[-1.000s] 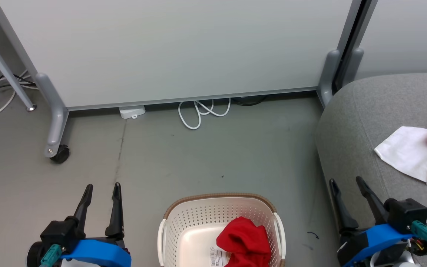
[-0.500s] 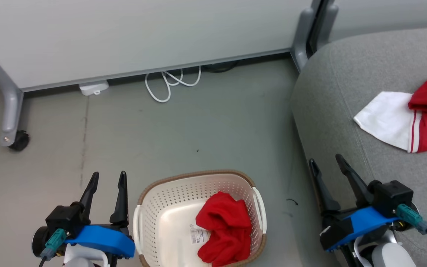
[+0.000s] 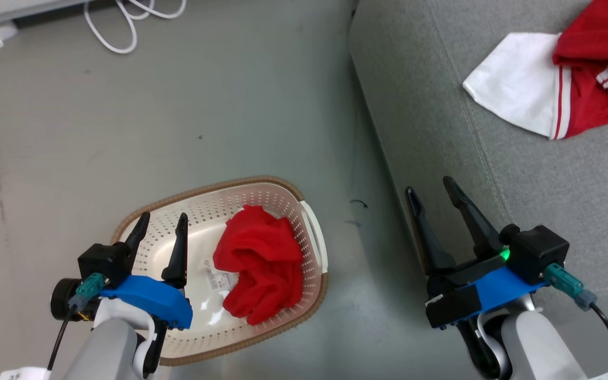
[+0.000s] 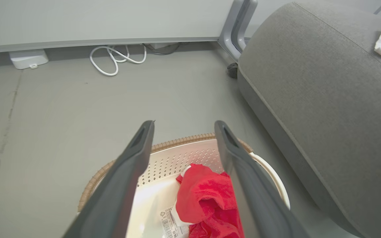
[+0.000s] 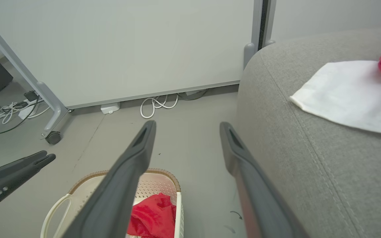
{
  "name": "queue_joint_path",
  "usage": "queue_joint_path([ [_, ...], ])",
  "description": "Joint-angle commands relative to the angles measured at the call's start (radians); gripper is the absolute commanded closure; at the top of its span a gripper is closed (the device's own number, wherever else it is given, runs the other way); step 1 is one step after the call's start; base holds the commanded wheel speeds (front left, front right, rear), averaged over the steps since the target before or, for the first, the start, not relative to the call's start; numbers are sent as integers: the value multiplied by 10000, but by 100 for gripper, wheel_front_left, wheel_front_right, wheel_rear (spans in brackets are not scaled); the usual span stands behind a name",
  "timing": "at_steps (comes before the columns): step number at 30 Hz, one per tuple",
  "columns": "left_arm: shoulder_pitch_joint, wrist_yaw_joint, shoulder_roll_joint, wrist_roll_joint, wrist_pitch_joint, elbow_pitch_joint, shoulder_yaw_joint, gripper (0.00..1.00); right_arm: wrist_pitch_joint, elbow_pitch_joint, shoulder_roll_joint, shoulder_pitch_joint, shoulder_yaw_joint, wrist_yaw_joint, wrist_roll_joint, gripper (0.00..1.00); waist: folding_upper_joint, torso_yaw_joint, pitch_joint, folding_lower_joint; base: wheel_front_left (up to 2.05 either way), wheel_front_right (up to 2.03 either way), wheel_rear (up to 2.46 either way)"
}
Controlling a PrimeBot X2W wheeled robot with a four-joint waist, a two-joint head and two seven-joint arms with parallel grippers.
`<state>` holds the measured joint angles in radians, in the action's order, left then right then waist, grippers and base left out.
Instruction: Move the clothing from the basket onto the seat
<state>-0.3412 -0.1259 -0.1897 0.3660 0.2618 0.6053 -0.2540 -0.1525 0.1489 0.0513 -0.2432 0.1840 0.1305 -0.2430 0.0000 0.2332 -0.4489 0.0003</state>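
- While my left gripper (image 3: pixel 164 215) hangs above the left half of the basket (image 3: pixel 262 196), its two dark fingers stand well apart with nothing between them.
- My right gripper (image 3: pixel 428 184) is spread just as wide and is empty too. Its fingers point along the line where the seat (image 3: pixel 547 184) meets the floor (image 3: pixel 177 105).
- The basket stands on the floor between my two arms, near the seat's rounded front edge, with a strip of bare floor between them.
- The plain red garment (image 3: pixel 259 264) lies crumpled inside the basket against its right wall, partly over the paper label (image 3: pixel 218 277).
- From my left wrist, that red heap shows low down beside my right-hand finger, with the basket's brown rim curving behind both fingers.
- The red and white garment (image 3: pixel 557 79) lies on the seat, its white panel spread flat and its striped trim showing. It is well apart from my right gripper.
- A white cable (image 3: pixel 124 31) lies looped on the floor at the far wall.
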Motion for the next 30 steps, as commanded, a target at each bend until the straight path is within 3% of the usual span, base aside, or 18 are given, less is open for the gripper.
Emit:
queue_joint_path([
  [1,-368,-67,-156,97,47,219,-105,0,-135,40,-14,-245,123,5,-148,0,0,863,-1036,-3,0,0,0],
  [19,-2770,-67,-1203,315,-676,3233,-2258,0,-992,439,-16,-1220,1240,5,-1079,0,0,1901,-3432,-3,0,0,0],
  [30,-3740,112,-1353,131,-1030,4412,-2898,0,-1128,473,-14,-1337,1394,5,-1266,0,0,2005,-4022,-3,0,0,0],
])
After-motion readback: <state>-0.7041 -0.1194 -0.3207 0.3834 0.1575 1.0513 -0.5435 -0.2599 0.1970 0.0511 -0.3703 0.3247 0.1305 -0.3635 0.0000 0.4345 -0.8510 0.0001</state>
